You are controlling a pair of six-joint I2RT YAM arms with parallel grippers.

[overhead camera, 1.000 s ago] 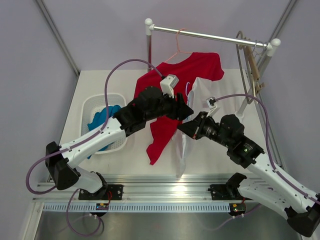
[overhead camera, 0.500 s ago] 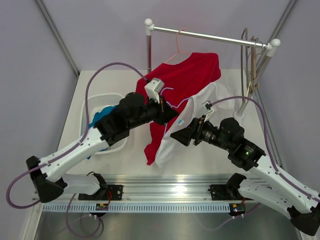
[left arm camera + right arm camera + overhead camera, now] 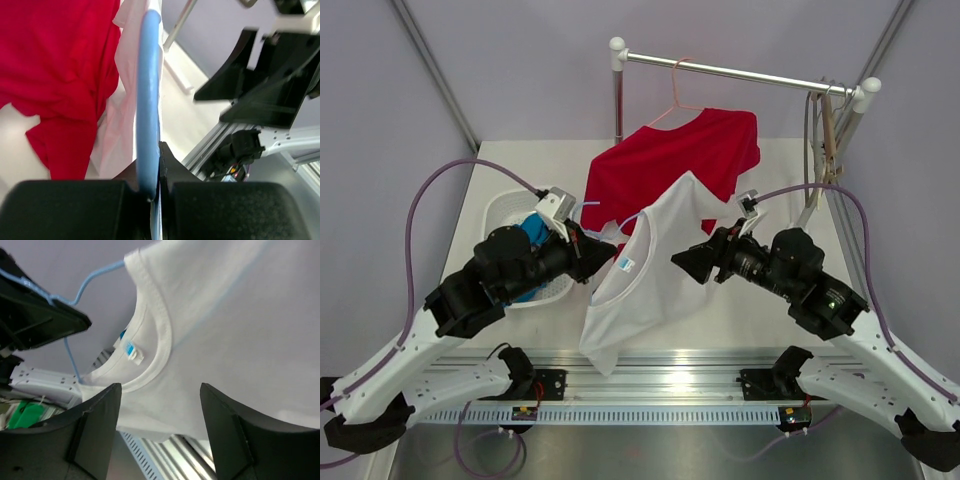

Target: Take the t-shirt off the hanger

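Observation:
A white t-shirt (image 3: 660,275) hangs on a light blue wire hanger (image 3: 603,214) in mid-air over the table, left of centre. My left gripper (image 3: 588,246) is shut on the hanger's wire (image 3: 149,100), which is pinched between the jaws (image 3: 159,167). My right gripper (image 3: 686,258) stands open beside the shirt's right side, its fingers apart with the cloth in front of them. In the right wrist view the shirt (image 3: 235,315), its collar and blue label (image 3: 132,351) fill the frame above the open gripper (image 3: 160,420); nothing is gripped.
A red t-shirt (image 3: 670,165) hangs from a pink hanger (image 3: 678,92) on the metal rail (image 3: 740,72). Wooden hangers (image 3: 827,125) hang at the rail's right end. A white basket (image 3: 502,212) with blue cloth (image 3: 533,230) sits at the left.
My left gripper shut on the blue hanger and pulled back to the left, carrying the white t-shirt away from the red one. My right gripper opened and let go of the shirt.

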